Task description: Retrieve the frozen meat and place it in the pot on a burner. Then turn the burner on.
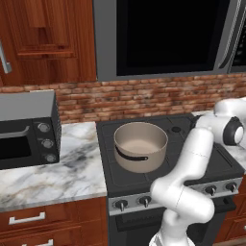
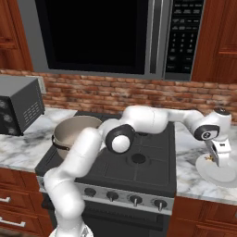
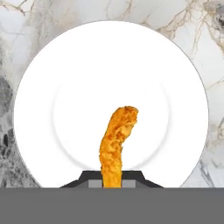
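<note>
1. End effector points down over a white plate; jaws pinched on an orange, breaded-looking strip of frozen meat, w/ the strip's lower end between the finger tips.
2. Hand view: meat strip rises from the jaws, curves slightly, free end lies over the plate's middle. Can't tell if it touches the plate or hangs just above.
3. Plate sits on marble bench; veined grey-white stone shows all round its rim.
4. Right base view: arm reaches across the stove to the right; end effector is just above the plate on the bench right of the stove. A small orange bit shows at the tips.
5. Pot: beige-grey, pale inside, dark curved side handle facing front. Stands on the stove's front-left burner, upright, nothing visible inside it.
6. Right base view: pot partly hidden behind the arm, at stove's left side; well apart from plate and meat.
7. Stove knobs line the front panel, below the cooktop.
8. Toaster oven on the bench left of stove, apart from pot.
9. Microwave mounted above the stove, brick wall behind.
</note>
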